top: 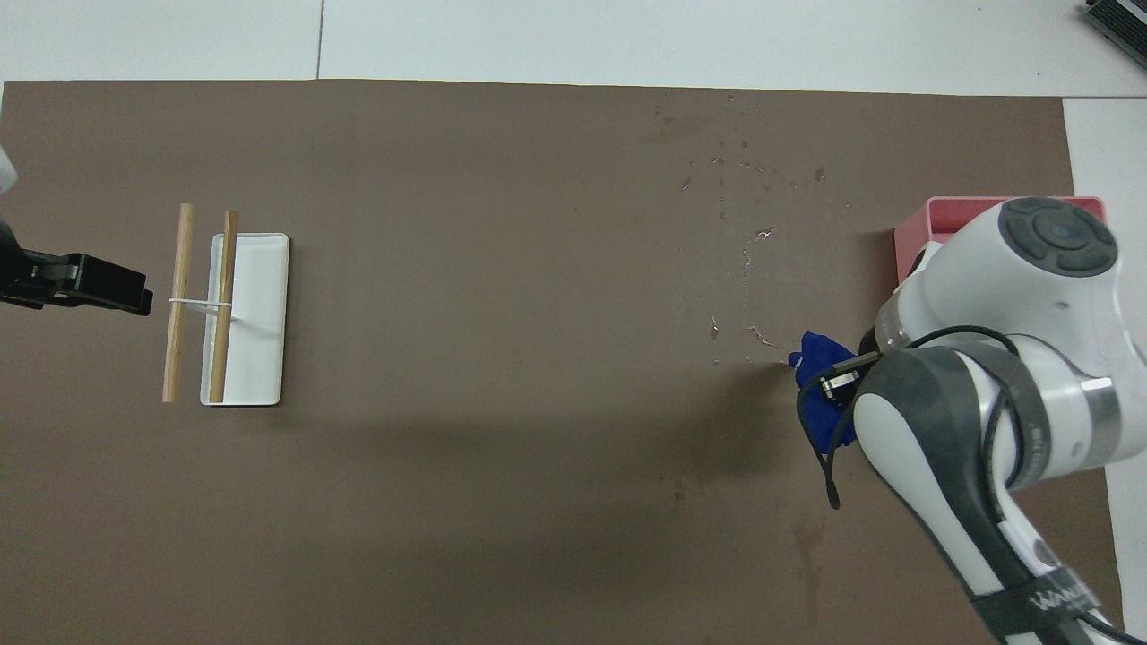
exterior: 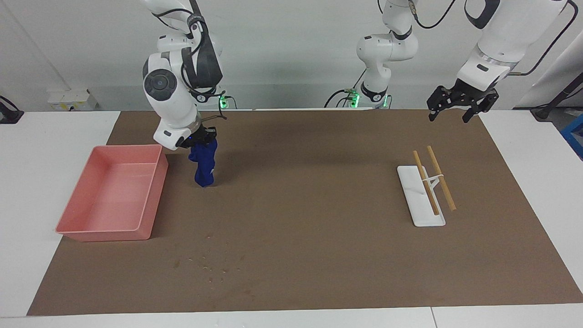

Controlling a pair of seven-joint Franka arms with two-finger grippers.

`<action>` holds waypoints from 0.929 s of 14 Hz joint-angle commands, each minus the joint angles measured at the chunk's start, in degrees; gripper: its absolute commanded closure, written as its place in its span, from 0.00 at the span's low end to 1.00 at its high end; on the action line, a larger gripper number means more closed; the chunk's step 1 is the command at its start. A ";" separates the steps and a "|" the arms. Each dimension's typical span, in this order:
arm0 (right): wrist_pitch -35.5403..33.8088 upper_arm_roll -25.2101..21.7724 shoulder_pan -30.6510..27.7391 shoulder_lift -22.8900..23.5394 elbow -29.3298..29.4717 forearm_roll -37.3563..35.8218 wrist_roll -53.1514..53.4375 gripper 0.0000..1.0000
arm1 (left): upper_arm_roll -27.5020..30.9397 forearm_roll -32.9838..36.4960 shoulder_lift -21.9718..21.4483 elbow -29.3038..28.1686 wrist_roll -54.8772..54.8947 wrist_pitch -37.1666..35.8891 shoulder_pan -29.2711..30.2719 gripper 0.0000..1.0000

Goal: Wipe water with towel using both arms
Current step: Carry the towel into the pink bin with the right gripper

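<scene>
Now your right claw (exterior: 200, 139) grips the towel (exterior: 204, 166), hanging beside the pink tray (exterior: 111, 232); your left claw (exterior: 460, 107) waits wide apart above the counter (exterior: 319, 273).

A high camera faces the robots across the brown mat (exterior: 319, 255); another looks steeply down from above them. Both share the whole mat.

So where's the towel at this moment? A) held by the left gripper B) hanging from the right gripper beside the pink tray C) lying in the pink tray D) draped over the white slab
B: the towel hangs from the right gripper beside the pink tray; the left gripper holds nothing, up near the white slab.
</scene>
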 commanded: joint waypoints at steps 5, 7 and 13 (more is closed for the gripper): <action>-7.71 0.26 -13.34 -0.70 14.27 -9.00 -26.06 1.00 | -0.11 0.53 -1.34 -1.33 0.29 -0.53 0.14 0.00; -4.83 0.35 -17.91 -0.26 14.73 -10.33 -33.18 1.00 | -0.11 0.62 -1.34 -1.33 0.29 -0.53 0.14 0.00; 12.99 0.35 -24.61 -2.19 2.28 -10.15 -40.78 1.00 | -0.11 0.53 -1.34 -1.33 0.29 -0.53 0.14 0.00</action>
